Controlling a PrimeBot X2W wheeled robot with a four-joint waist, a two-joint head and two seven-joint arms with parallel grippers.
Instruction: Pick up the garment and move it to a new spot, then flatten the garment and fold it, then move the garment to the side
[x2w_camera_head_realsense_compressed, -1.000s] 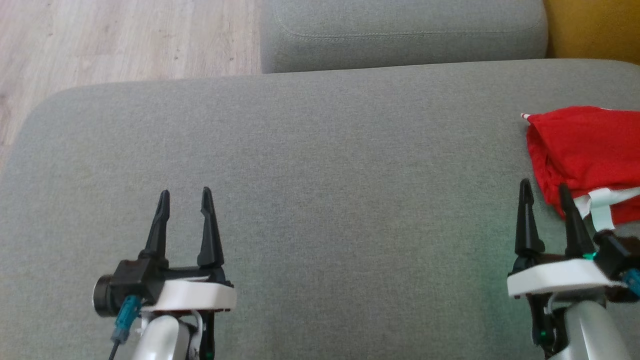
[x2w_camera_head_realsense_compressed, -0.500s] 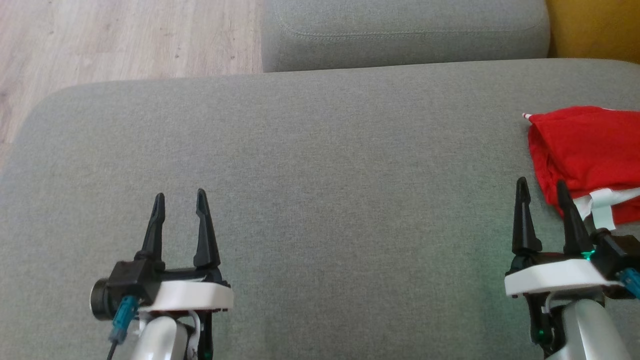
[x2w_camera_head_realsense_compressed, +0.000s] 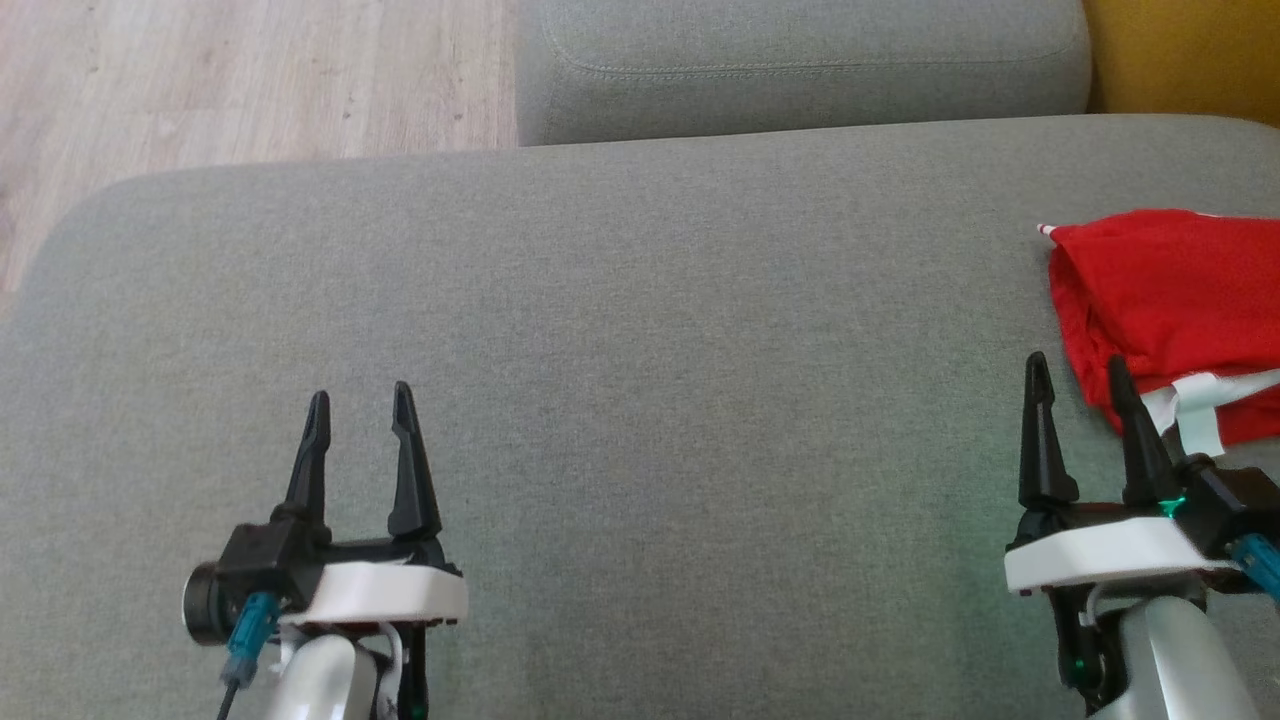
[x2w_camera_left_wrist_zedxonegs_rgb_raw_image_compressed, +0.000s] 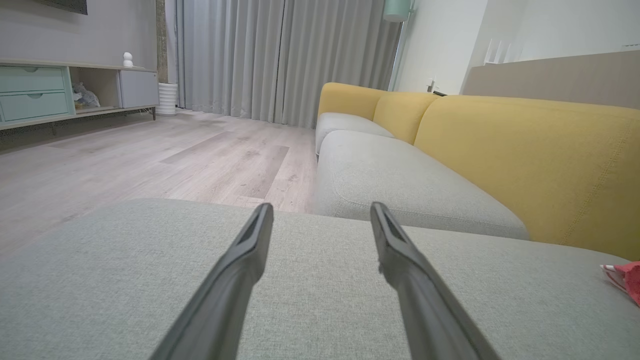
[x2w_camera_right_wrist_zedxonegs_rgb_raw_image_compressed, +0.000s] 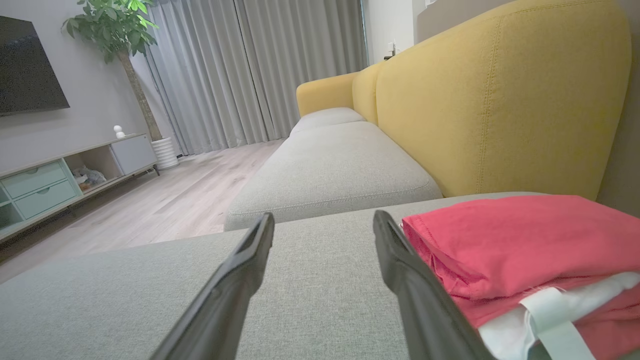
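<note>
Garment, folded flat, fold facing left

1. Left gripper: lower left of the head view; two dark fingers pointing up that view, spread apart, empty.
2. Right gripper: lower right of the head view; fingers likewise pointing up, spread apart, empty.
3. Left forearm: pale, rising from the bottom edge to a white wrist mount.
4. Right forearm: pale, same pose; small green light at the wrist.
</note>
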